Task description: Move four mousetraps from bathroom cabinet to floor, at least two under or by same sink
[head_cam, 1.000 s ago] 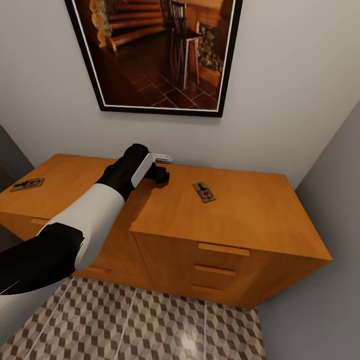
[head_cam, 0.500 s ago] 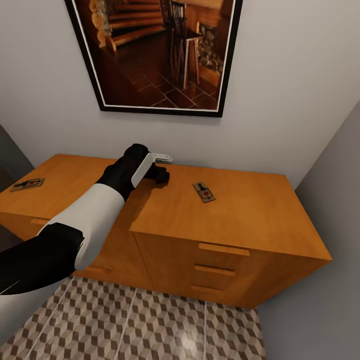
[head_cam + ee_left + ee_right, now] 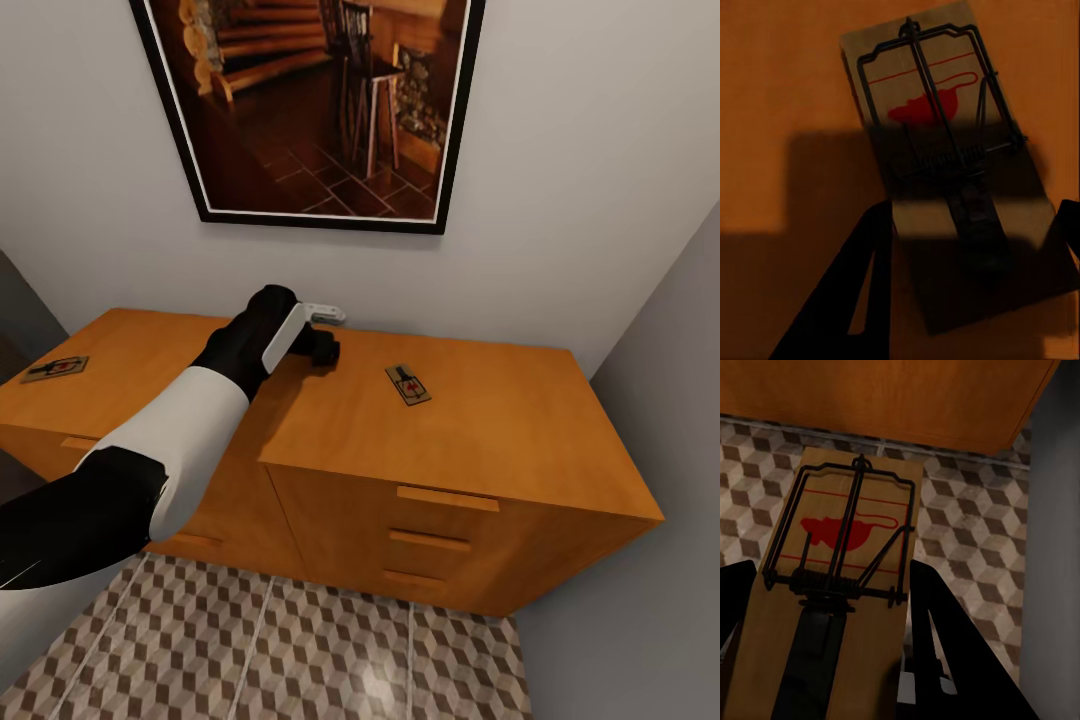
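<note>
On the orange-brown cabinet [image 3: 500,430] top lie two mousetraps in the head view: one mousetrap [image 3: 408,385] near the middle and another mousetrap [image 3: 55,368] at the far left end. My left gripper [image 3: 322,352] reaches over the top near the wall. In the left wrist view my left gripper [image 3: 975,210] has its fingers against both long edges of a third mousetrap [image 3: 945,165] on the wood. My right gripper [image 3: 829,570] is shut on a fourth mousetrap [image 3: 832,585], held above the cube-patterned floor [image 3: 967,532].
A large framed picture [image 3: 310,100] hangs on the wall above the cabinet. A grey wall [image 3: 650,600] closes in on the right beside the cabinet's end. Cube-patterned floor tiles [image 3: 300,650] run in front of the drawer fronts [image 3: 445,497].
The left wrist has risen very slightly over the cabinet top. The two traps lying on the cabinet have stayed put.
</note>
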### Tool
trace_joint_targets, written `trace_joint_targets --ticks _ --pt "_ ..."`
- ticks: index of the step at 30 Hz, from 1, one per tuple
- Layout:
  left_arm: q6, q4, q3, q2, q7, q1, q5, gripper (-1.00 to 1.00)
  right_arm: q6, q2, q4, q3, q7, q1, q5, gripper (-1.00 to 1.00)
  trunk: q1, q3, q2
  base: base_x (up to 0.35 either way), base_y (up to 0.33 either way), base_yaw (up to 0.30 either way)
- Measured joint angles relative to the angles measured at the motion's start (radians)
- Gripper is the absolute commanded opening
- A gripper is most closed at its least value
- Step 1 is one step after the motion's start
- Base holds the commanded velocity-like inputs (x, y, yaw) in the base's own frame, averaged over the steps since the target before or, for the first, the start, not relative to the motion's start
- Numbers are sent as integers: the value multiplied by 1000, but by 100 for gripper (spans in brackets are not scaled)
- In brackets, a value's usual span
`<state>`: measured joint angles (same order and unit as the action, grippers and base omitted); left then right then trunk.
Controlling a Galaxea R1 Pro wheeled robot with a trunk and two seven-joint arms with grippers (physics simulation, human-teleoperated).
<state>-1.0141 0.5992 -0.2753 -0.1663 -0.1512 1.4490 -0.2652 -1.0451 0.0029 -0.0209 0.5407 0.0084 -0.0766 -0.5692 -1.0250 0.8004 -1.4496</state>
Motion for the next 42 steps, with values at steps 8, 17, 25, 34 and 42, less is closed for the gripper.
trace_joint_targets --ticks 8,17,25,34,42 --pt "0 36 0 0 -1 0 0 -100 0 0 0 0 0 0 0 -100 0 0 0 0 0 0" --pt "0 41 0 0 -1 0 0 -100 0 0 0 0 0 0 0 -100 0 0 0 0 0 0" --pt "0 39 0 0 -1 0 0 -100 0 0 0 0 0 0 0 -100 0 0 0 0 0 0" --pt "0 36 0 0 -1 0 0 -100 0 0 0 0 0 0 0 -100 0 -11 0 0 0 0" --pt "0 34 0 0 -1 0 0 -100 0 0 0 0 0 0 0 -100 0 -23 0 0 0 0"
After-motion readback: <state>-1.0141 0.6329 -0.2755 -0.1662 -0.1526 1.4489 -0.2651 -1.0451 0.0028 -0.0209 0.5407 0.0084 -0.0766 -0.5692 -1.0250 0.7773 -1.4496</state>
